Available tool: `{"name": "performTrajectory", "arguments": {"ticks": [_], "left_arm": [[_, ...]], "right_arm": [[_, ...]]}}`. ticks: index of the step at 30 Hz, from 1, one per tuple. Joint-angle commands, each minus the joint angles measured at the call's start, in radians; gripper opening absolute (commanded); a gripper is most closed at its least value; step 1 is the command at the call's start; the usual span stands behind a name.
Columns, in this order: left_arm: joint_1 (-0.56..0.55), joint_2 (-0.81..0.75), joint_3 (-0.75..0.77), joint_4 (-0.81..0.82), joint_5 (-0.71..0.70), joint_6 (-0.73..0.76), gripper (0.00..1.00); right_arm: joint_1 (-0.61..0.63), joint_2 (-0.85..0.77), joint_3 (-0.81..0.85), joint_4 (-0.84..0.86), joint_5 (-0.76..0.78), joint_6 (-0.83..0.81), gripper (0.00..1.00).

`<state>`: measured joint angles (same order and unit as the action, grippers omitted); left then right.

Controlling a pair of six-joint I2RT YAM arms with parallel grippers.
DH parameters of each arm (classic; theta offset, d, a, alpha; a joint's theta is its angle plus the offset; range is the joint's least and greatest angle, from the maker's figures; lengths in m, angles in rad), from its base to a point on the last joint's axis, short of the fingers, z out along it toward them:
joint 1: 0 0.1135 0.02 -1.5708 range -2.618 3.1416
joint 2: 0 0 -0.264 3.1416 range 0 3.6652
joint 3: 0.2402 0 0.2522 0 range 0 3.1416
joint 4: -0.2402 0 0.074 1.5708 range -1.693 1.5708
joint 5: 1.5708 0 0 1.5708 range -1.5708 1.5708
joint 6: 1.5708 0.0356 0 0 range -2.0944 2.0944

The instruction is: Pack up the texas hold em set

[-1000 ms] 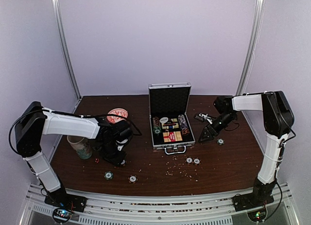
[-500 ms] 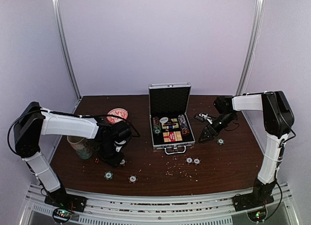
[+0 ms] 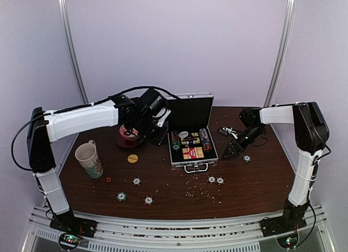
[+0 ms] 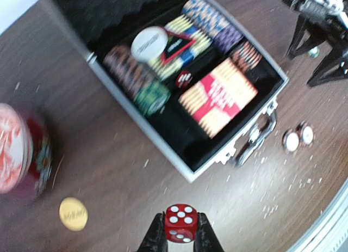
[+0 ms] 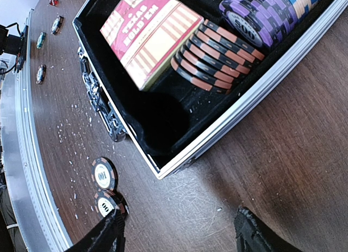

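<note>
My left gripper (image 4: 179, 234) is clamped on a small red die (image 4: 180, 222), pinched between both fingertips above the table. To do this well, I should carry it over the open silver case (image 4: 117, 91), lower it into a bare black compartment, then let go. The case lies just ahead of the fingers, slightly right.

Silver case (image 3: 190, 111) lies open, chips (image 5: 250, 15) inside; red die (image 4: 180, 223) pinched aloft.

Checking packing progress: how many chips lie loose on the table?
6 chips: three front left, two before the case at, one by the right claw. The left arm may hide more.
</note>
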<state>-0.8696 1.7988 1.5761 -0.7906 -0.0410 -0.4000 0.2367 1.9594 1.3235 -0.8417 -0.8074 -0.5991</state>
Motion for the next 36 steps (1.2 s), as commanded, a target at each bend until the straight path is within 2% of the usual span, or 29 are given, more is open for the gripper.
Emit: {"name": "performTrajectory", "arguments": {"ticks": [1, 9, 17, 36], "left_arm": [[-0.032, 0.145, 0.112, 0.146, 0.014, 0.076, 0.04], [-0.045, 0.362, 0.293, 0.277, -0.046, 0.100, 0.04], [-0.044, 0.539, 0.448, 0.286, -0.101, 0.136, 0.03], [-0.042, 0.683, 0.540, 0.286, -0.139, 0.155, 0.03]], "right_arm": [[0.007, -0.019, 0.022, -0.006, -0.005, -0.002, 0.70], [0.007, -0.008, 0.022, -0.002, -0.004, -0.001, 0.70], [0.007, -0.007, 0.021, -0.002, 0.001, -0.001, 0.70], [0.007, 0.001, 0.022, -0.001, 0.004, 0.002, 0.71]]}}
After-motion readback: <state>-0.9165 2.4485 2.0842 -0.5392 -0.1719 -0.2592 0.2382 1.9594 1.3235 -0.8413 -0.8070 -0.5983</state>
